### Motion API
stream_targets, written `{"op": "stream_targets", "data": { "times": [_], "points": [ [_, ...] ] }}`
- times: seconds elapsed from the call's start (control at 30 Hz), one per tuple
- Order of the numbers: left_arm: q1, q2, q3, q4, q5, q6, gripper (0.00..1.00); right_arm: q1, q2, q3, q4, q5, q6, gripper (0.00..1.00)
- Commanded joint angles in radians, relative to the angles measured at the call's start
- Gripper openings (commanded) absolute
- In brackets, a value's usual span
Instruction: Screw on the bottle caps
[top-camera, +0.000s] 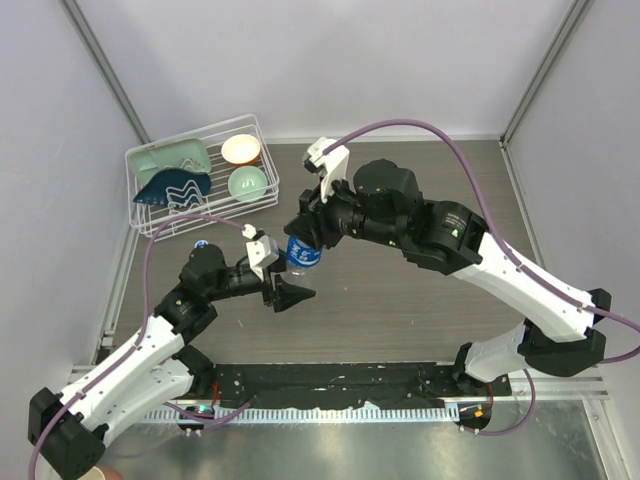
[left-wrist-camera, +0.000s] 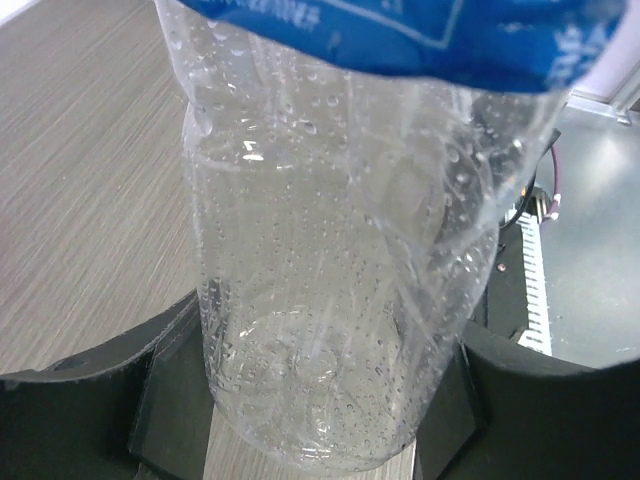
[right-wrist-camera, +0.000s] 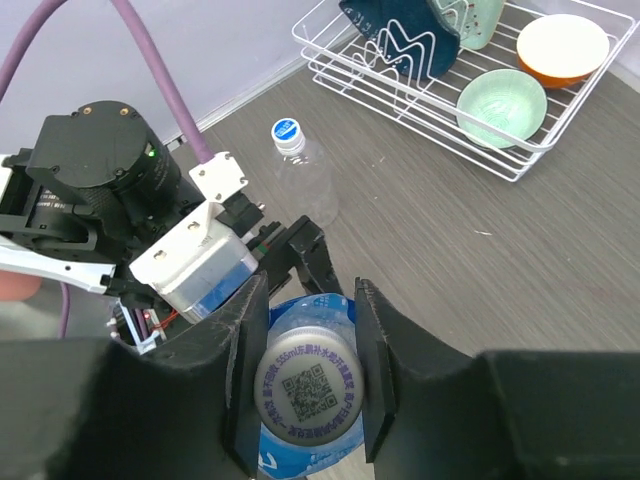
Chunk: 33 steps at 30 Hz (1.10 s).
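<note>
The labelled bottle fills the left wrist view, its lower body pinched by the left gripper, likely to stop it turning while the right gripper clamps its cap from above for twisting (the plain bottle, apparently capped, stands at nine o'clock)

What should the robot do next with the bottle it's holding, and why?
Probably turn the right gripper to twist the cap tighter. Its fingers sit against both sides of the cap on the blue-label bottle. The left gripper clamps the bottle's clear lower body, so it shouldn't spin along. How far the cap is already screwed on can't be seen.
</note>
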Motion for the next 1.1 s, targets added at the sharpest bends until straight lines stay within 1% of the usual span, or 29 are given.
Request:
{"op": "stream_targets", "data": {
  "times": [0.0, 0.07, 0.1, 0.13, 0.17, 0.2, 0.23, 0.27, 0.3, 0.33, 0.37, 0.43, 0.53, 0.57, 0.6, 0.63, 0.67, 0.7, 0.73, 0.77, 0.83, 0.9, 0.93, 0.97, 1.03, 1.07],
  "points": [
    [0.003, -0.019, 0.000, 0.101, -0.037, -0.028, 0.00, 0.003, -0.042, -0.010, 0.058, 0.012, 0.003, 0.24],
    [0.004, -0.025, -0.003, 0.105, -0.048, -0.032, 0.00, 0.002, -0.040, -0.011, 0.051, 0.020, 0.000, 0.18],
    [0.004, -0.027, -0.008, 0.110, -0.057, -0.037, 0.00, 0.003, -0.040, -0.010, 0.048, 0.020, -0.001, 0.13],
    [0.004, -0.030, -0.011, 0.114, -0.068, -0.037, 0.01, 0.003, -0.036, -0.010, 0.047, 0.020, -0.003, 0.11],
    [0.006, -0.035, -0.014, 0.120, -0.076, -0.036, 0.06, 0.003, -0.030, -0.007, 0.045, 0.020, -0.007, 0.09],
    [0.007, -0.038, -0.019, 0.120, -0.082, -0.039, 0.18, 0.003, -0.023, -0.001, 0.045, 0.018, -0.012, 0.07],
    [0.009, -0.042, -0.017, 0.119, -0.103, -0.040, 0.54, 0.003, -0.019, 0.004, 0.045, 0.018, -0.018, 0.06],
    [0.012, -0.051, -0.019, 0.111, -0.119, -0.042, 0.65, 0.003, -0.005, 0.012, 0.048, 0.023, -0.023, 0.05],
    [0.018, -0.067, -0.011, 0.107, -0.131, -0.042, 0.70, 0.003, 0.003, 0.025, 0.047, 0.027, -0.038, 0.04],
    [0.024, -0.074, -0.007, 0.101, -0.139, -0.039, 0.82, 0.003, 0.010, 0.033, 0.047, 0.029, -0.047, 0.04],
    [0.029, -0.085, 0.009, 0.075, -0.153, -0.036, 0.99, 0.003, 0.029, 0.039, 0.047, 0.035, -0.056, 0.04],
    [0.045, -0.120, 0.030, 0.036, -0.162, -0.008, 1.00, 0.002, 0.050, 0.058, 0.048, 0.053, -0.087, 0.03],
    [0.067, -0.174, 0.084, -0.079, -0.192, 0.032, 1.00, 0.003, 0.092, 0.067, 0.065, 0.058, -0.127, 0.02],
    [0.070, -0.186, 0.119, -0.158, -0.227, 0.038, 1.00, 0.002, 0.099, 0.064, 0.082, 0.058, -0.135, 0.02],
    [0.072, -0.197, 0.139, -0.203, -0.235, 0.052, 1.00, 0.000, 0.110, 0.059, 0.090, 0.064, -0.138, 0.02],
    [0.072, -0.214, 0.163, -0.250, -0.242, 0.113, 1.00, -0.003, 0.128, 0.058, 0.099, 0.067, -0.144, 0.02],
    [0.072, -0.222, 0.208, -0.349, -0.245, 0.133, 1.00, -0.006, 0.138, 0.056, 0.116, 0.066, -0.145, 0.02],
    [0.072, -0.229, 0.228, -0.398, -0.245, 0.164, 1.00, -0.007, 0.144, 0.042, 0.128, 0.064, -0.148, 0.02],
    [0.072, -0.243, 0.249, -0.485, -0.245, 0.194, 1.00, -0.012, 0.156, 0.032, 0.165, 0.064, -0.153, 0.02],
    [0.072, -0.249, 0.291, -0.522, -0.245, 0.258, 1.00, -0.012, 0.162, 0.021, 0.185, 0.063, -0.155, 0.02],
    [0.070, -0.263, 0.328, -0.586, -0.320, 0.273, 1.00, -0.014, 0.184, -0.023, 0.226, 0.069, -0.155, 0.02],
    [0.070, -0.271, 0.380, -0.616, -0.401, 0.264, 1.00, -0.018, 0.199, -0.078, 0.312, 0.066, -0.155, 0.02],
    [0.072, -0.271, 0.398, -0.649, -0.470, 0.267, 1.00, -0.018, 0.208, -0.097, 0.346, 0.069, -0.155, 0.02],
    [0.072, -0.268, 0.432, -0.665, -0.502, 0.264, 1.00, -0.020, 0.234, -0.109, 0.402, 0.072, -0.153, 0.02],
    [0.072, -0.268, 0.454, -0.697, -0.585, 0.244, 1.00, -0.023, 0.266, -0.122, 0.456, 0.089, -0.155, 0.02],
    [0.072, -0.275, 0.467, -0.706, -0.600, 0.241, 1.00, -0.021, 0.303, -0.120, 0.473, 0.092, -0.156, 0.02]
  ]
}}
